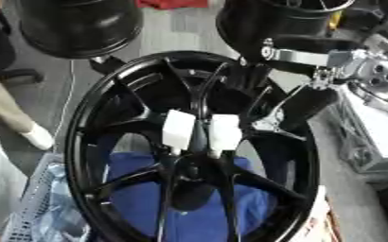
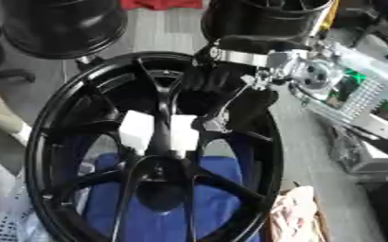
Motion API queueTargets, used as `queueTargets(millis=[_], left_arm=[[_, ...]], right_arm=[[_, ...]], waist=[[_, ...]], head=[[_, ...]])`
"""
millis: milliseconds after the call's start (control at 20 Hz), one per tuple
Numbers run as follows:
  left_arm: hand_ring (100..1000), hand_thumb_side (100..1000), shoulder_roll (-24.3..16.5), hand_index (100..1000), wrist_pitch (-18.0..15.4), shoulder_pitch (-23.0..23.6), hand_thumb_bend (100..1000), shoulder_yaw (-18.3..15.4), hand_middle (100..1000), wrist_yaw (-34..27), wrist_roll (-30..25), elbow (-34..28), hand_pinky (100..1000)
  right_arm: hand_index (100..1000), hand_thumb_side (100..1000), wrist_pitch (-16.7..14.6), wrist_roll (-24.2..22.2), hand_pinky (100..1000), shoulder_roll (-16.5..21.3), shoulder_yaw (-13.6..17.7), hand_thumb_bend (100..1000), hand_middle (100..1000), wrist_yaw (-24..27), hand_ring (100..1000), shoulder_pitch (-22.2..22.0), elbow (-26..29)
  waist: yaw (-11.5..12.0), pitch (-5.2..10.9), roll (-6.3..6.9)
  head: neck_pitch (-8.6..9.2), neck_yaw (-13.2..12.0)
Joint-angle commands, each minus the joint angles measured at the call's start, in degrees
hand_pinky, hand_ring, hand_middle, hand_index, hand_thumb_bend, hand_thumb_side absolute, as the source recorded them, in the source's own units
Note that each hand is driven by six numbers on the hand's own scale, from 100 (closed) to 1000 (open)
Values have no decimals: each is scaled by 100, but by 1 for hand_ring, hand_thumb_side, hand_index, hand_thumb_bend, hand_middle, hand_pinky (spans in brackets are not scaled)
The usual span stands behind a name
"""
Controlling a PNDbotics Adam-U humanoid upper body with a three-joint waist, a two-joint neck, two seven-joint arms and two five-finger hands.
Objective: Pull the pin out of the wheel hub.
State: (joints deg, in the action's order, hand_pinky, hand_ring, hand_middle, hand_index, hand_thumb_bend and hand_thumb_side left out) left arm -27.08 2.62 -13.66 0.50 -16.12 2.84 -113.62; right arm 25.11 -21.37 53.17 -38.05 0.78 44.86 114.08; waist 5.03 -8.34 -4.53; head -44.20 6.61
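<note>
Glossy black spoked wheel hub (image 1: pixel 189 151) centre view, two white blocky pins (image 1: pixel 179 130) above its middle. Right hand (image 2: pixel 243 101) reaching through spokes, finger state unclear. Risk: snagging spokes, missing pin.

Black robot hand (image 1: pixel 301 111), silver wrist joint (image 1: pixel 379 73) — round holes, silver bracket (image 1: pixel 301 56)

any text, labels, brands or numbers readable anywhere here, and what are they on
None can be read.
The two white tags on the black wheel's spokes: blank, no print shows.
The grey box at right: green lit spots, too blurred to read.
The right hand and its silver wrist: no marking shows.
</note>
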Motion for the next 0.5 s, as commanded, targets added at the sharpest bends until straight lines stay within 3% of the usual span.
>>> queueTargets(millis=[50, 150, 200, 250, 500], left_arm=[[689, 675, -41, 734, 15, -31, 100, -1, 639, -23, -8, -97, 830], [689, 675, -38, 734, 18, -22, 100, -1, 639, -22, -11, -97, 830], [689, 684, -37, 734, 17, -18, 100, -2, 639, -22, -13, -97, 830], [689, 676, -37, 734, 18, -10, 100, -4, 639, -20, -12, -97, 830], [689, 677, -26, 734, 22, 13, 100, -14, 640, -19, -1, -97, 830]], right_arm=[[732, 177, 38, -28, 688, 12, 33, 415, 645, 80, 694, 101, 51], [736, 188, 91, -31, 695, -16, 13, 420, 648, 67, 700, 85, 51], [739, 137, 118, -32, 699, -23, 0, 451, 651, 44, 705, 72, 51], [741, 187, 151, -35, 703, -37, -20, 429, 653, 13, 709, 60, 51], [756, 176, 285, -91, 725, -116, -101, 456, 665, -162, 729, 27, 51]], waist=[[-8, 126, 21], [-8, 134, 16], [-5, 136, 15], [1, 137, 14], [39, 150, 7]], head=[[9, -23], [9, -27], [9, -29], [9, -28], [9, -11]])
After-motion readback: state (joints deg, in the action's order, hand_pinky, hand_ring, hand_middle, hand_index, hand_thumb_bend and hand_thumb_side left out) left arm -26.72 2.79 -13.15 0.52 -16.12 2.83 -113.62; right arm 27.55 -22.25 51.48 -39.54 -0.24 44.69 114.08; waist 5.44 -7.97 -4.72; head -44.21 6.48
